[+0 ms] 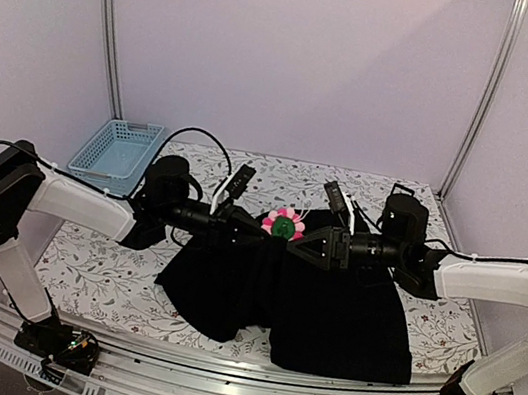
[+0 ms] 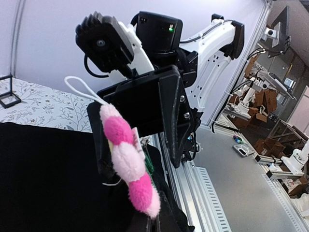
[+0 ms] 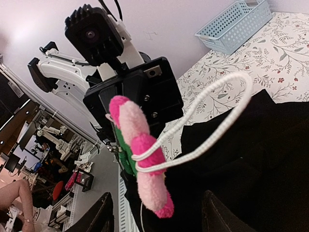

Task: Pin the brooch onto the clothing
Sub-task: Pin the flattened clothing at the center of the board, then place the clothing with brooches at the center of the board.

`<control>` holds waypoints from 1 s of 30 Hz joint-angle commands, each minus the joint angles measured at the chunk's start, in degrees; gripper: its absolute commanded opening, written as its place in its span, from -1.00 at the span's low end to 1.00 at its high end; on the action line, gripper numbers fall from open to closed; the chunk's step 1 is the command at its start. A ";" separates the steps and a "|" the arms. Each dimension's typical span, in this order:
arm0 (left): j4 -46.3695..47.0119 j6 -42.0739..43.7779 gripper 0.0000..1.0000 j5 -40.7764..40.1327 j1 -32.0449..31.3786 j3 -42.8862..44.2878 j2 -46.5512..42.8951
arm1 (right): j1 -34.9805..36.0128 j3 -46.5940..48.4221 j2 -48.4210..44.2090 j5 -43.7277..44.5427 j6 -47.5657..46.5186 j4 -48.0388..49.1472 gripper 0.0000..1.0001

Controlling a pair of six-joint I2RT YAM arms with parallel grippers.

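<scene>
- The pink flower brooch (image 1: 284, 224) is held in the air, with a white cord loop (image 3: 217, 96) trailing from it.
- The left pincer (image 1: 261, 229) is closed and grips the brooch from its left. That arm reaches inward with its forearm level.
- The right pincer (image 1: 299, 242) stands open just right of the brooch, its fingers (image 3: 101, 215) spread either side of the brooch's lower end.
- The black shirt (image 1: 326, 309) lies below the brooch on the table (image 1: 108, 283).
- The light-blue basket (image 1: 87, 163) sits well left of the brooch, and its rim, mesh walls and floor show.
</scene>
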 commanded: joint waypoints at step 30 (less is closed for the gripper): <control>-35.45 109.95 -0.96 -33.69 -6.87 -7.22 -5.90 | -2.83 -1.15 -7.76 52.66 7.28 -38.10 0.29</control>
